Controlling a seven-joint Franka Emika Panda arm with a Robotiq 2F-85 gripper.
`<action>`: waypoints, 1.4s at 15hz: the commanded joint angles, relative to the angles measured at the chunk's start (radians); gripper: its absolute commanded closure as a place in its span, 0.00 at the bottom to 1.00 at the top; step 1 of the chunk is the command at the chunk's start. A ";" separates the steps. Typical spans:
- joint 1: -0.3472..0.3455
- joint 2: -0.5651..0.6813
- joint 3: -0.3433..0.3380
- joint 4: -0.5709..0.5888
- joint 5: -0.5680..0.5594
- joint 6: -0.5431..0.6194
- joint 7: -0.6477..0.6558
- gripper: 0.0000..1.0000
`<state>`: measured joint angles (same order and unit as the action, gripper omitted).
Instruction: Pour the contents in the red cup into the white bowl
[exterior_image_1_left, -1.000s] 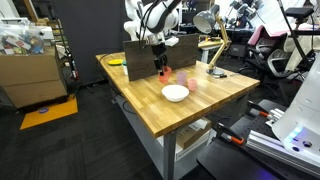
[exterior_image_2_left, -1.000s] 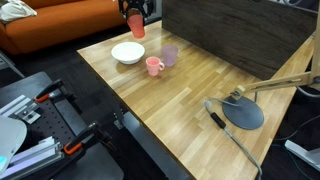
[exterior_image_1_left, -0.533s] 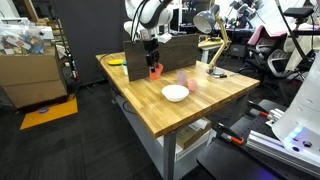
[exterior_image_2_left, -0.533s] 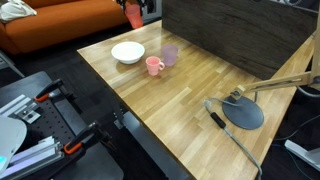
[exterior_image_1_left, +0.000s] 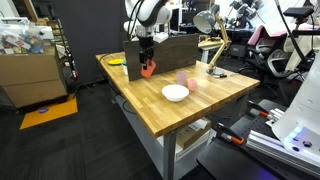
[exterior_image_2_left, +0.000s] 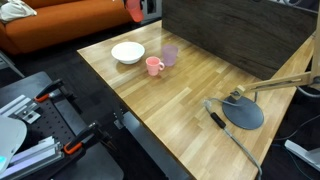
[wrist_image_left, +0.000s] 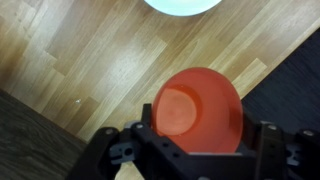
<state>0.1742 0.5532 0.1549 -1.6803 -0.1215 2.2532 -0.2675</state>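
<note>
My gripper (wrist_image_left: 195, 135) is shut on the red cup (wrist_image_left: 198, 110) and holds it in the air above the wooden table. In the wrist view I look into the cup's mouth; its inside looks bare. In an exterior view the cup (exterior_image_1_left: 148, 69) hangs tilted under the gripper (exterior_image_1_left: 146, 62), to the left of and behind the white bowl (exterior_image_1_left: 175, 93). The cup (exterior_image_2_left: 134, 11) sits at the top edge, above and beyond the bowl (exterior_image_2_left: 127, 52). The bowl's rim shows at the top of the wrist view (wrist_image_left: 180, 5).
A pink mug (exterior_image_2_left: 153, 66) and a pale lilac cup (exterior_image_2_left: 170, 54) stand next to the bowl. A dark board (exterior_image_2_left: 235, 35) stands along the table's back. A desk lamp (exterior_image_2_left: 243, 110) rests on the table. A yellow flat item (exterior_image_1_left: 116, 61) lies at the far corner.
The gripper has moved the red cup up and away from the bowl, towards the table's far edge, and the cup has tilted.
</note>
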 joint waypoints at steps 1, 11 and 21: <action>-0.027 -0.050 0.023 -0.081 0.052 0.060 -0.007 0.45; -0.004 -0.024 0.005 -0.043 0.028 0.034 0.003 0.45; -0.004 -0.101 0.011 -0.140 0.027 0.158 0.008 0.45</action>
<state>0.1812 0.5076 0.1596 -1.7426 -0.0910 2.3436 -0.2675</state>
